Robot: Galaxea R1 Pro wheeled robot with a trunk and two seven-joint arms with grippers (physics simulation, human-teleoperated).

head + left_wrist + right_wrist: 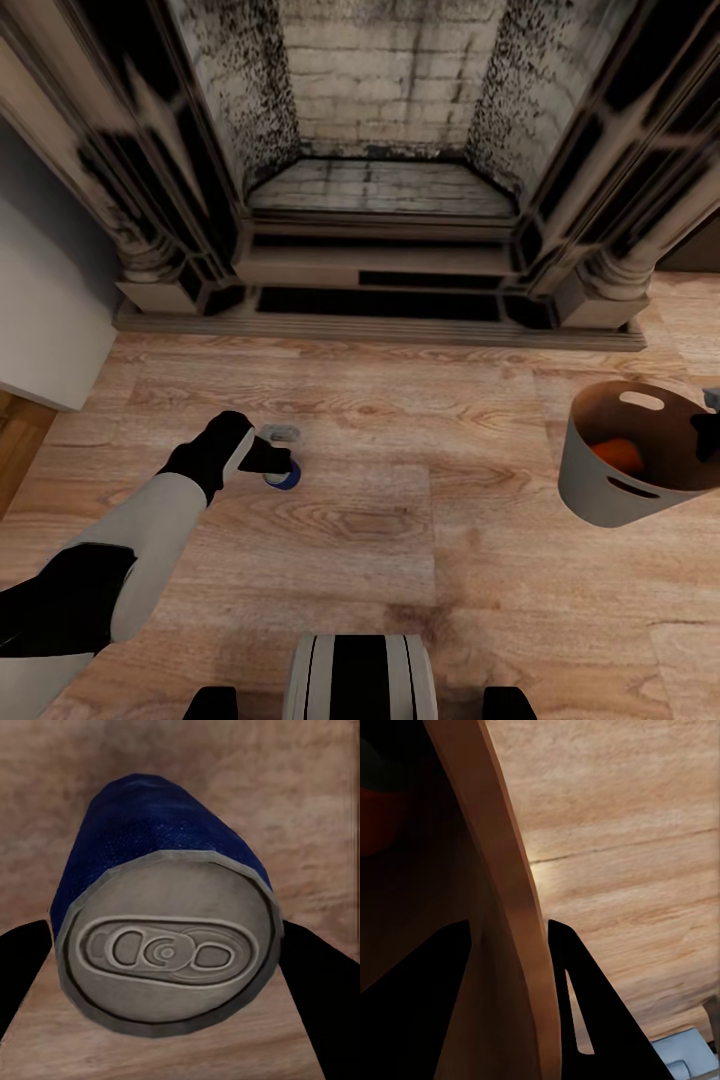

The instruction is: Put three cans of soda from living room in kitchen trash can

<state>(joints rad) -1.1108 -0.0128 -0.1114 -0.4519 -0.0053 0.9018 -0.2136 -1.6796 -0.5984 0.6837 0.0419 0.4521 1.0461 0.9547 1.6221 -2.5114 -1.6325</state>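
Observation:
A dark blue soda can (161,840) with a silver top (166,952) sits between my left gripper's (166,931) black fingers (22,964), which press on both its sides. In the head view, that can (284,476) is low over the wood floor at the end of my left arm, with the left gripper (272,462) on it. The light grey trash can (600,490) hangs at the right, an orange can (620,455) inside it. My right gripper (510,926) is shut on the bin's brown rim wall (502,862); an orange shape (375,817) shows dimly inside.
A dark ornate fireplace (380,190) with a brick back stands straight ahead on a stone step (380,325). A pale wall panel (45,300) juts in at the left. Light wood floor (420,500) spreads between them. My base (360,675) shows at the bottom.

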